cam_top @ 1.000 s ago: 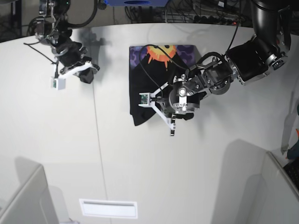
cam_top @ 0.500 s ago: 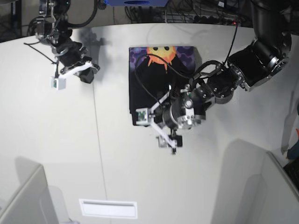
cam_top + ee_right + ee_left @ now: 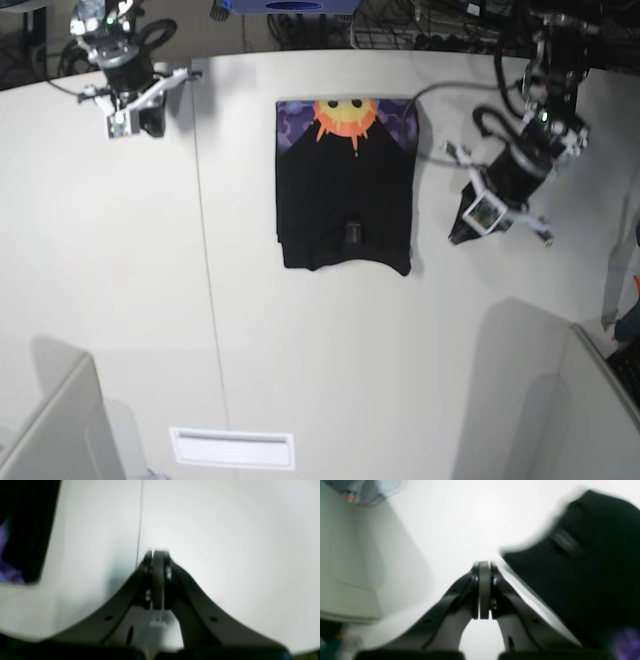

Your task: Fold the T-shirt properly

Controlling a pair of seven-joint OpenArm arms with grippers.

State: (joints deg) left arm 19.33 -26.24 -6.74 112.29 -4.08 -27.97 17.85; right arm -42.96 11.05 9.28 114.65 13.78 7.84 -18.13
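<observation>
Both grippers, left and right, are pressed together empty and clear of the T-shirt, folded compact (sun print uppermost) mid-table, so any final tidy should press edges flat without dragging; low partitions flank the white surface.
</observation>
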